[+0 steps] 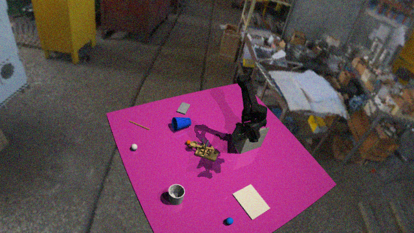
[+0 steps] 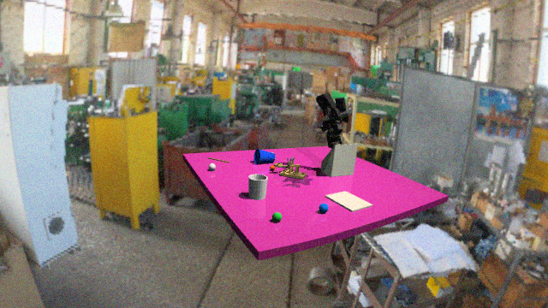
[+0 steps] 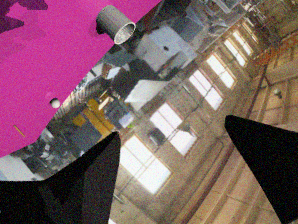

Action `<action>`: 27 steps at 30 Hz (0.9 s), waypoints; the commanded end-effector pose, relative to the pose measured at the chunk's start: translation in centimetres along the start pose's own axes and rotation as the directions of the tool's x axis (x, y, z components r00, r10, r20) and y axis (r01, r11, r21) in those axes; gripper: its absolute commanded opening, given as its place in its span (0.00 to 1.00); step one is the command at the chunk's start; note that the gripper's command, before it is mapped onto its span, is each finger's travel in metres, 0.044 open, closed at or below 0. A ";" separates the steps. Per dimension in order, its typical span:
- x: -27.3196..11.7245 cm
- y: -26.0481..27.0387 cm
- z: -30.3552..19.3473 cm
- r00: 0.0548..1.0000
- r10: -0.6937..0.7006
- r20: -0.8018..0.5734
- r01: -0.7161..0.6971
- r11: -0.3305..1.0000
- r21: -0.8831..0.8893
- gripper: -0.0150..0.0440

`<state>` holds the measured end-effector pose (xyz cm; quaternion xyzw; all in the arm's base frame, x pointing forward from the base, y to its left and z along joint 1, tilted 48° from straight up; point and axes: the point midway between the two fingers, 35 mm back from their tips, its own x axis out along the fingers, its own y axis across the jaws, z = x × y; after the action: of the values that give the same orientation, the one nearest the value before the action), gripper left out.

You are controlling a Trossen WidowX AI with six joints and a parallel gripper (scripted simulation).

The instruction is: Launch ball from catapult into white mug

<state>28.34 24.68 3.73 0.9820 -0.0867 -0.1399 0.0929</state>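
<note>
A small tan catapult (image 1: 206,155) (image 2: 293,174) stands near the table's middle, its narrow end toward the left. An orange ball (image 1: 188,142) (image 2: 272,168) is at that end; whether it sits in the cup or beside it is too small to tell. The white mug (image 1: 176,195) (image 2: 257,188) stands upright toward the left front edge; the wrist view also shows the mug (image 3: 114,24). My gripper (image 3: 173,129) is open, with nothing between its fingertips, and is raised above the table, away from the catapult. Its fingers are hard to make out in the top and exterior views.
A blue cup (image 1: 182,123) (image 2: 265,156) lies on its side behind the catapult. A white ball (image 1: 134,147) (image 2: 211,167) (image 3: 55,103), thin stick (image 1: 139,125), grey pad (image 1: 183,108), cream pad (image 1: 251,201), blue ball (image 1: 229,221) and green ball (image 2: 276,217) are around. A grey block (image 2: 341,160) stands by the arm.
</note>
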 end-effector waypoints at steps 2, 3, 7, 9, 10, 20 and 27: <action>0.2 0.1 0.0 1.000 0.003 0.004 -0.003 1.000 0.004 1.00; 0.4 0.2 0.0 1.000 0.008 0.010 -0.008 1.000 0.009 1.00; 1.4 0.7 0.1 0.999 0.029 0.038 -0.030 0.999 0.026 1.00; 1.9 1.0 0.2 0.997 0.043 0.058 -0.044 0.999 0.025 1.00; 2.3 1.2 0.4 0.996 0.053 0.072 -0.054 0.998 0.024 1.00; 6.2 4.9 2.0 0.949 0.187 0.253 -0.196 0.981 0.011 1.00; 8.1 8.4 3.1 0.875 0.291 0.386 -0.317 0.948 0.005 1.00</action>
<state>33.43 16.40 1.01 0.9302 -0.2273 -0.2795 0.0708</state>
